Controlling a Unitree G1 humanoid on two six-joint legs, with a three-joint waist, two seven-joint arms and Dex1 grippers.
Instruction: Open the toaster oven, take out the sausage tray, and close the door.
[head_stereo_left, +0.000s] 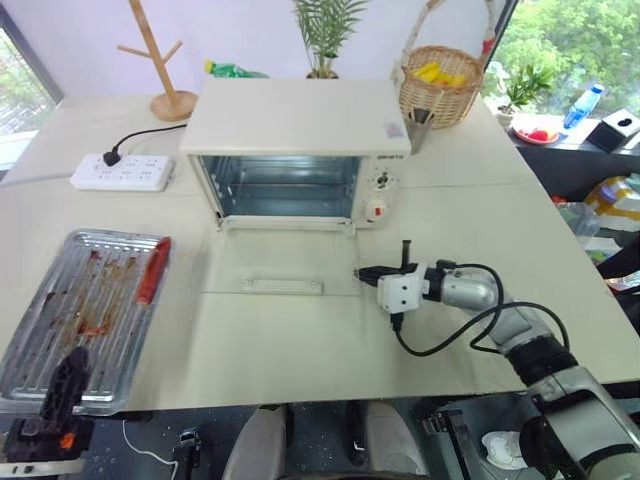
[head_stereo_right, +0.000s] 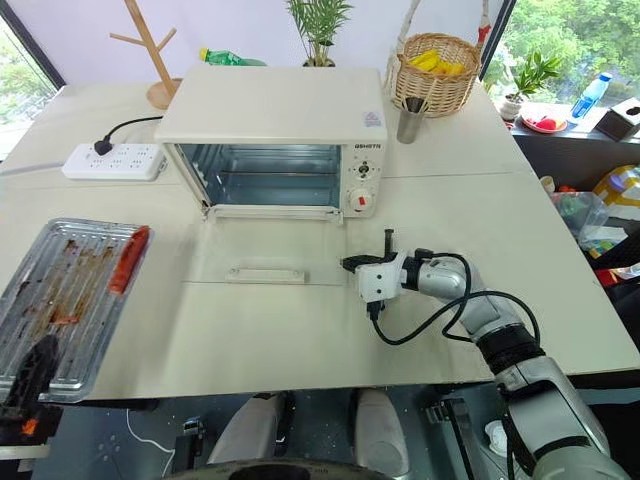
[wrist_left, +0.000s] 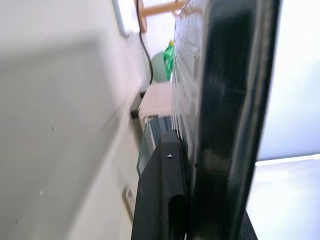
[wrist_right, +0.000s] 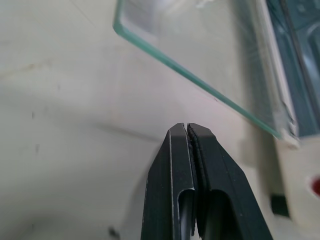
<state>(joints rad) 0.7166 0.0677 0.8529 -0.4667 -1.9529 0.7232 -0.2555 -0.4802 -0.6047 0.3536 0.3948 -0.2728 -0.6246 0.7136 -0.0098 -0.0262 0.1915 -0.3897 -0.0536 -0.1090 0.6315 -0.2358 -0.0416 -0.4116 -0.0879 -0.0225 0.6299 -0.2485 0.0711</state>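
Note:
The toaster oven (head_stereo_left: 295, 118) stands at the middle back of the table, its metal inside bare. Its glass door (head_stereo_left: 300, 262) lies folded down flat, the bar handle (head_stereo_left: 283, 286) facing up. Held up over the left of the table is the sausage tray (head_stereo_left: 75, 325), greasy, with one red sausage (head_stereo_left: 153, 270) along its far right side. My left gripper (head_stereo_left: 68, 368) is shut on the tray's near rim at the table's front edge. My right gripper (head_stereo_left: 360, 271) is shut on nothing, low over the table just right of the door's right edge (wrist_right: 200, 82).
A white power strip (head_stereo_left: 122, 172) with a black plug lies left of the oven. Behind it stand a wooden rack (head_stereo_left: 165, 60), a green bottle (head_stereo_left: 230, 70) and a plant. A wicker basket (head_stereo_left: 440, 85) and a metal cup (head_stereo_left: 418, 130) sit at the back right.

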